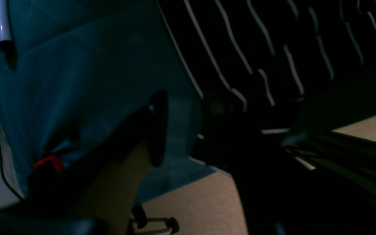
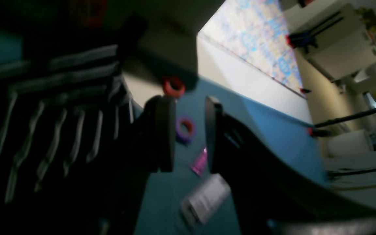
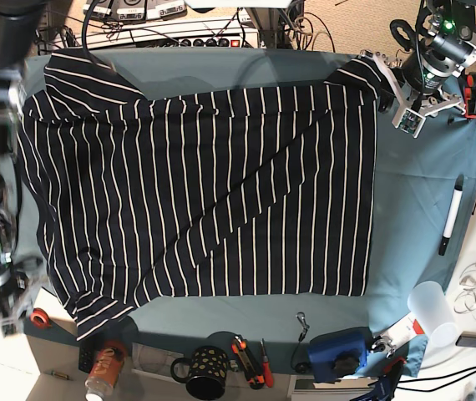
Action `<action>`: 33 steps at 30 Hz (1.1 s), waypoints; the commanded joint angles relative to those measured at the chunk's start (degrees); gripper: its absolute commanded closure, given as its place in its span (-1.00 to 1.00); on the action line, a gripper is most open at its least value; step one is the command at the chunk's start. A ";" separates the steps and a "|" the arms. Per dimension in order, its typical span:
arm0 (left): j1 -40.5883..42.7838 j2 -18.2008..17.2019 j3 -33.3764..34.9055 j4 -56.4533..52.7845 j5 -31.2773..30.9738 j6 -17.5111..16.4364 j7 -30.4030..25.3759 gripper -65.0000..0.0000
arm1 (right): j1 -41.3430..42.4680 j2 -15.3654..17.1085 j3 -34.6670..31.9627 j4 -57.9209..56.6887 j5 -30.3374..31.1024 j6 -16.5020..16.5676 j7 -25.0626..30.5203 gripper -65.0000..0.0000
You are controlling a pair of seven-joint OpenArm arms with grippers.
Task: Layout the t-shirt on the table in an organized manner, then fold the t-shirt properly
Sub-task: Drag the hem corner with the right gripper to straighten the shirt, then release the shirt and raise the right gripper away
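Two pincers: left pincer [image 3: 386,86] empty near t-shirt [image 3: 196,200]; right pincer [image 2: 189,133] released.

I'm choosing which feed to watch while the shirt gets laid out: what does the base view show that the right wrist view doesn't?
Only the base view shows the whole t-shirt spread over the table, plus the left gripper near one corner, a marker pen and a dotted mug at the near edge. Only the right wrist view shows the right gripper close up, open with nothing between its fingers, and a purple tape roll beyond them. Both show striped fabric on teal cloth.
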State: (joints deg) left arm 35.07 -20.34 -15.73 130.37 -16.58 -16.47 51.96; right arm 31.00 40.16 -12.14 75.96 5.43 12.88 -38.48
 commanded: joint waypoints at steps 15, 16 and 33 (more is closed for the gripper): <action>0.13 -0.63 -0.22 0.85 6.05 0.15 1.09 0.40 | -24.55 2.32 41.72 6.86 42.66 20.81 -24.52 0.51; 0.13 -0.63 -0.22 0.83 5.84 0.15 1.05 0.40 | -25.97 2.32 45.18 6.86 47.50 22.10 -28.00 0.51; 0.13 -0.61 -0.22 0.85 1.97 -0.02 0.92 0.40 | -48.39 -1.64 71.41 6.86 68.76 27.12 -41.52 0.51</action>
State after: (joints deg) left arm 35.07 -20.43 -15.77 130.37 -14.48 -16.51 53.91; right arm -17.19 36.91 58.70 82.13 73.25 39.83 -80.77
